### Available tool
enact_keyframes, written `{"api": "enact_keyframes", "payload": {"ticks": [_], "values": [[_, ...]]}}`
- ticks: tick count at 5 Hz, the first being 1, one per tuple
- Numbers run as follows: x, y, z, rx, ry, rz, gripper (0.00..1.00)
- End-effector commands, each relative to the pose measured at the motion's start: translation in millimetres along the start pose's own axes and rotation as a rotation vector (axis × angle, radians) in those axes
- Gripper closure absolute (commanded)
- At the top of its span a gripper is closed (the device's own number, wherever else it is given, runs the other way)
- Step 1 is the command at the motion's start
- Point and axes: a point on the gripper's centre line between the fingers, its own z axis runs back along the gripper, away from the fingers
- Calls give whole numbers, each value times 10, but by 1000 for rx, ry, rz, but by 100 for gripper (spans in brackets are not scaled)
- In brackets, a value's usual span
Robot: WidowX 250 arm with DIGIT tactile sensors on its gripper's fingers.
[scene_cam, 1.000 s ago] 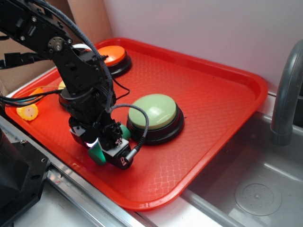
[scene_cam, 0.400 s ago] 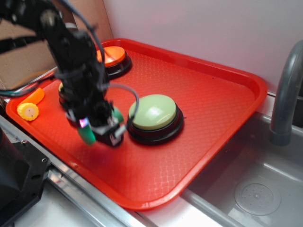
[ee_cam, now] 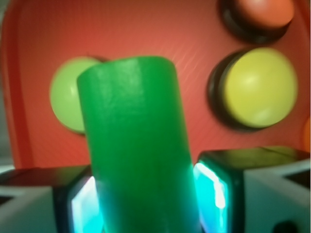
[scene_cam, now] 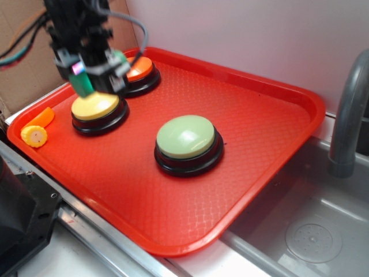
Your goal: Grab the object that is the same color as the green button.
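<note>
My gripper (scene_cam: 92,75) is shut on the green cylinder block (scene_cam: 82,84), held in the air above the yellow button at the tray's far left. In the wrist view the block (ee_cam: 136,145) fills the middle, clamped between my two fingers (ee_cam: 218,194). The pale green domed button (scene_cam: 186,137) on its black base sits on the tray's middle, apart from my gripper, and shows in the wrist view (ee_cam: 65,99) partly behind the block.
A red tray (scene_cam: 259,115) holds a yellow button (scene_cam: 95,107) and an orange button (scene_cam: 140,68). An orange piece (scene_cam: 40,118) and a yellow corn piece (scene_cam: 33,136) lie at its left edge. A grey sink (scene_cam: 314,231) and tap (scene_cam: 349,115) stand at right.
My gripper has risen from the tray near the green button and moved back and left, carrying the green block, and now hangs over the yellow button.
</note>
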Motion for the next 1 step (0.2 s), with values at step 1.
{"api": "enact_keyframes", "payload": {"ticks": [1], "values": [[113, -33, 365, -26, -95, 2, 100]]}}
